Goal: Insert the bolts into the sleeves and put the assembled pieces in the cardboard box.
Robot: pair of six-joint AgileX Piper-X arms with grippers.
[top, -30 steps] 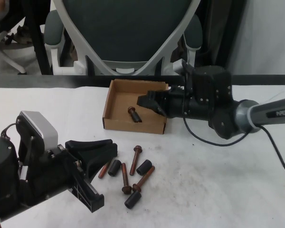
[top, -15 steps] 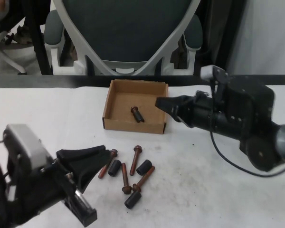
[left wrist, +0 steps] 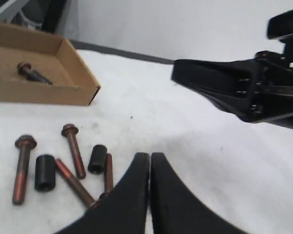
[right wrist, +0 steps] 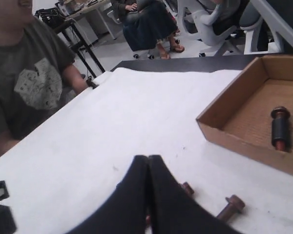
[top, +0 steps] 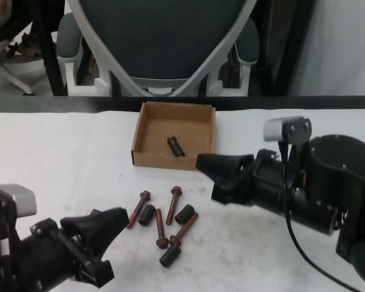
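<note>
The cardboard box (top: 145,139) stands at the back middle of the bench with one sleeved bolt (top: 174,146) lying in it. In front of it lie several loose copper-coloured bolts (top: 173,204) and three black sleeves (top: 146,214). My left gripper (top: 124,215) hangs low at the near left, fingers shut and holding nothing, its tips just left of the pile. My right gripper (top: 202,163) is shut and holding nothing, to the right of the box's front corner. The left wrist view looks past the shut left gripper (left wrist: 150,156) at bolts (left wrist: 73,149), sleeves (left wrist: 97,159) and the box (left wrist: 78,78). The right wrist view has the shut right gripper (right wrist: 148,158) and the sleeved bolt (right wrist: 279,127).
White cloth covers the bench, with bare room to the left of the box and at the near right. An office chair (top: 164,42) stands behind the bench's far edge. The bulky right arm (top: 316,182) takes up the right side.
The right gripper has drawn back from over the box toward the near right. The left arm has sunk back to the lower left, away from the pile. The loose parts have not moved.
</note>
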